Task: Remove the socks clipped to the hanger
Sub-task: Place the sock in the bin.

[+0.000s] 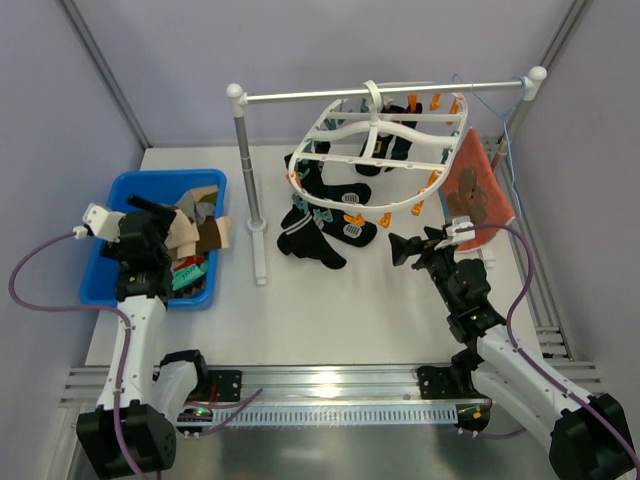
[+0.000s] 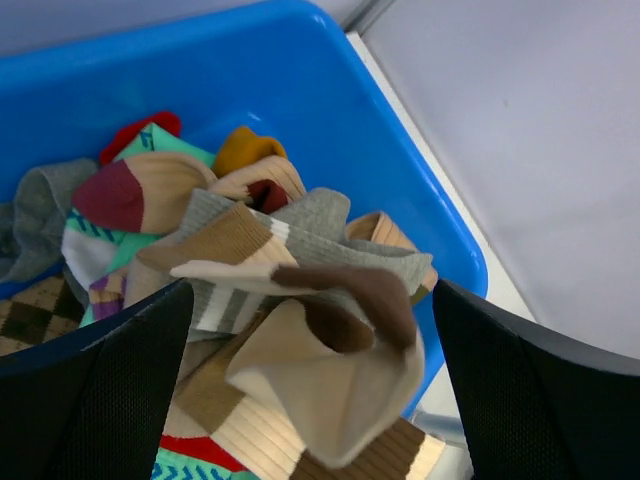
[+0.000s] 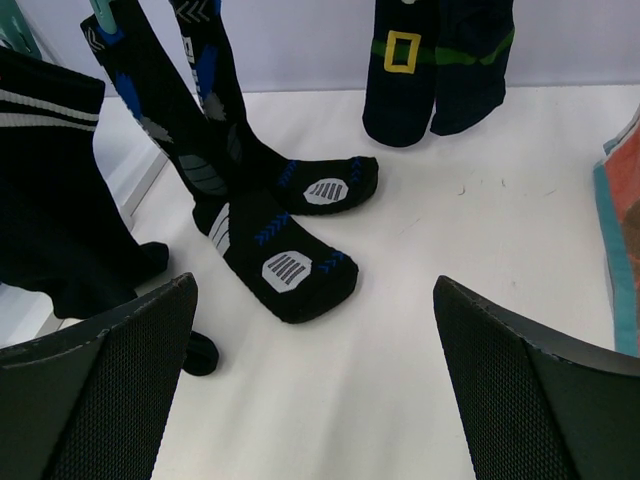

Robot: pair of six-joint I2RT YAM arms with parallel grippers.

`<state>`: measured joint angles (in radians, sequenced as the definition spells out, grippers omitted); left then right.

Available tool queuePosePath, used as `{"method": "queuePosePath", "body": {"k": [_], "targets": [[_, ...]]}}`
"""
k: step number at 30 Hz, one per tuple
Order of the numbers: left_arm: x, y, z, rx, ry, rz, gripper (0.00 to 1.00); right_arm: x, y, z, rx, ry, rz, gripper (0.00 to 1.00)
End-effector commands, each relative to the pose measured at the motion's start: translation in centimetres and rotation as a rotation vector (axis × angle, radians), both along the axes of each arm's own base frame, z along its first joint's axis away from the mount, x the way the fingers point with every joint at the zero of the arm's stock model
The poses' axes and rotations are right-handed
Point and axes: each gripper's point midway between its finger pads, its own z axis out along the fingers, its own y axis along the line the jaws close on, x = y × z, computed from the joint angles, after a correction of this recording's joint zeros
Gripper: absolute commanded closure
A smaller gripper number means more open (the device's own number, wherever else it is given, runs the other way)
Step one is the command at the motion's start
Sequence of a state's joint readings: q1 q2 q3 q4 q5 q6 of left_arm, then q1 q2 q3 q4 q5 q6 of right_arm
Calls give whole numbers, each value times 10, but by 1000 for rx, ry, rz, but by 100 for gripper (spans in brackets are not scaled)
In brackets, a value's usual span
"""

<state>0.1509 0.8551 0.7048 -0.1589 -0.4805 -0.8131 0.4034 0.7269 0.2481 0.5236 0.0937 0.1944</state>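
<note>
Left gripper (image 2: 312,340): spread over blue bin (image 2: 300,60) so beige sock (image 2: 330,400) drops inside.
Right gripper (image 3: 315,370): spread, aimed at dark socks (image 3: 290,270) under hanger (image 1: 375,128), ready to pull 1.

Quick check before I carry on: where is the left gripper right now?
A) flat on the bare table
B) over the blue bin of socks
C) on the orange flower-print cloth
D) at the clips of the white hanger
B: the left gripper hangs open over the blue bin, loose socks piled beneath its fingers, well away from the hanger.
</note>
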Motion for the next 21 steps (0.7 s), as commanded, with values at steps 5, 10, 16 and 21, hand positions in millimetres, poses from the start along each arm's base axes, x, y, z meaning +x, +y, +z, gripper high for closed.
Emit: {"method": "queuePosePath", "body": {"k": [5,10,16,21], "targets": [[4,-24,22,-65,-50,-104,0,2,1,16,37,-49,3,0],[-25,-24,51,-28,-137,-70,0,2,2,17,39,-50,7,0],[-45,-34,78,-6,-247,-83,0,2,2,16,39,-47,9,0],[-57,-44,103,14,-396,-127,0,3,3,15,41,-43,9,0]]}}
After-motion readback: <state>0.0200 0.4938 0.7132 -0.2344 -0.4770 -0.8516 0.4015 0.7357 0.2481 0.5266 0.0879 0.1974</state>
